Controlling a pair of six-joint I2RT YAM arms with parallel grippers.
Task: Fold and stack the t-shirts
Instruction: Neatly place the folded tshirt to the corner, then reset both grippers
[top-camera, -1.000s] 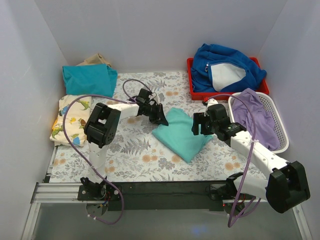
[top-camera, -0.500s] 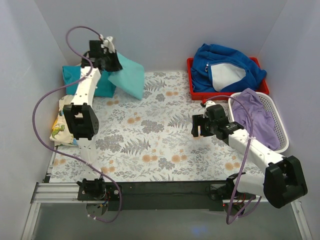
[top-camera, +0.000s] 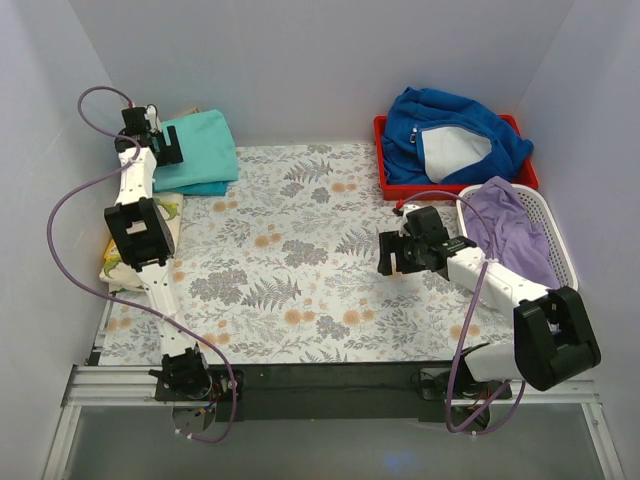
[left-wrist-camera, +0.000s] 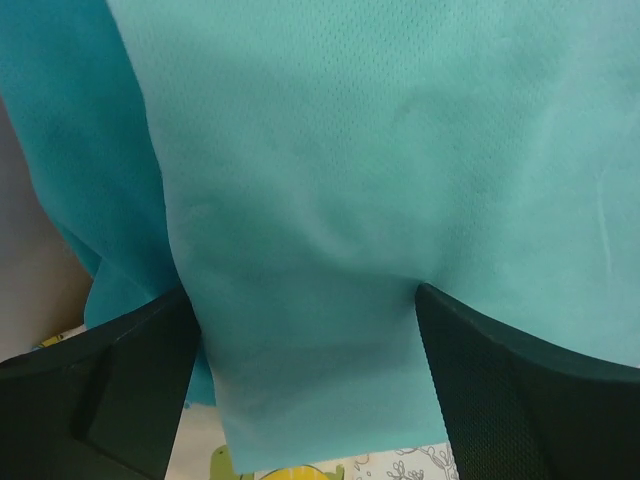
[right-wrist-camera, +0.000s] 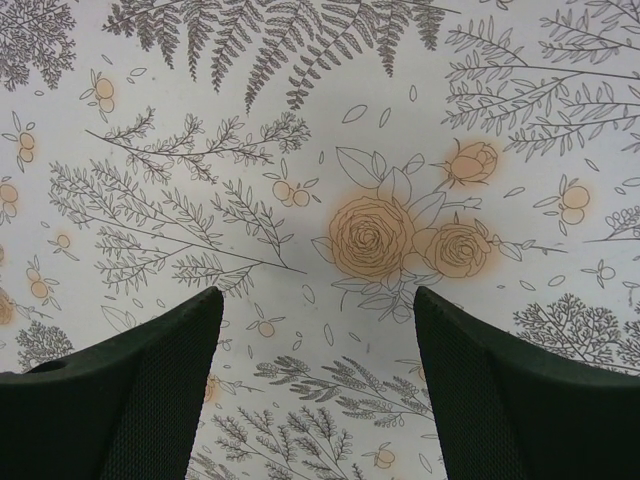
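My left pincer (top-camera: 163, 146) hangs over the far left corner, its fingers apart, with an edge of the mint tee (top-camera: 205, 140) between them. That tee lies folded on the teal tee (top-camera: 203, 187). The dino tee (top-camera: 110, 268) lies just near of the stack. My right pincer (top-camera: 392, 255), wide apart and holding nothing, hangs over the floral bench (top-camera: 300, 270), right of middle.

Mint-turquoise t-shirt (top-camera: 205, 140), darker teal t-shirt (top-camera: 208, 187), cream dinosaur-print t-shirt (top-camera: 113, 264), grey-and-orange floral tablecloth (top-camera: 300, 260), royal-blue jacket (top-camera: 440, 110)
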